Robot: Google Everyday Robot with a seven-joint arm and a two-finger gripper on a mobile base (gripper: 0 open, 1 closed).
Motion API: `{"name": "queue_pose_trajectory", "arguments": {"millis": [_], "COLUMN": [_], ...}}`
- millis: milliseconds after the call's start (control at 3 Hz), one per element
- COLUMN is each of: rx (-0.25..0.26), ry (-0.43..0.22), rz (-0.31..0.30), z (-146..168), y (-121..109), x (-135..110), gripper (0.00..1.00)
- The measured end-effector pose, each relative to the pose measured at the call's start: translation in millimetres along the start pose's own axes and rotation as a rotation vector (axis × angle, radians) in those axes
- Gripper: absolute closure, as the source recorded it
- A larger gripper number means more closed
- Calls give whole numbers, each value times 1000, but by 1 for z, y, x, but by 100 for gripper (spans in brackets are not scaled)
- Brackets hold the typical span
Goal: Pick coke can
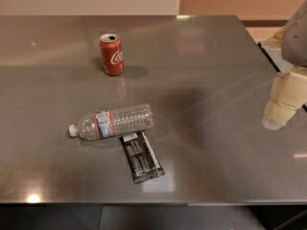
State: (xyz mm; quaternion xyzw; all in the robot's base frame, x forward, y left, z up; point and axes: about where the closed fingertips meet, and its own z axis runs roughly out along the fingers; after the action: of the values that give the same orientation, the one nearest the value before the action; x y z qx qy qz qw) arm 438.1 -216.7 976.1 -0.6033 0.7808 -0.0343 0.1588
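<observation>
The coke can (111,54), red with a white script logo and a silver top, stands upright on the grey table (211,80), towards the back left. My gripper (283,104) hangs at the right edge of the view, above the table's right side. It is far to the right of the can and a little nearer the front. Nothing shows in it.
A clear plastic bottle (112,121) lies on its side in the middle front of the table. A black snack bar wrapper (140,157) lies just in front of it, touching it. The table's front edge (144,202) runs along the bottom.
</observation>
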Motion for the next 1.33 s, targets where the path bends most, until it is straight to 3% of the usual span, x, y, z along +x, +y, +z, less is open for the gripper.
{"name": "queue_pose_trajectory", "arguments": {"millis": [667,1000,1333], "rx": [3,33,33], "ry": [-3,-160,-230], "rz": [0,69,96], "z": [-1,31,47], "y": [-1,-50,-70], "x": [-1,-52,-78], "gripper": [0,0,0]}}
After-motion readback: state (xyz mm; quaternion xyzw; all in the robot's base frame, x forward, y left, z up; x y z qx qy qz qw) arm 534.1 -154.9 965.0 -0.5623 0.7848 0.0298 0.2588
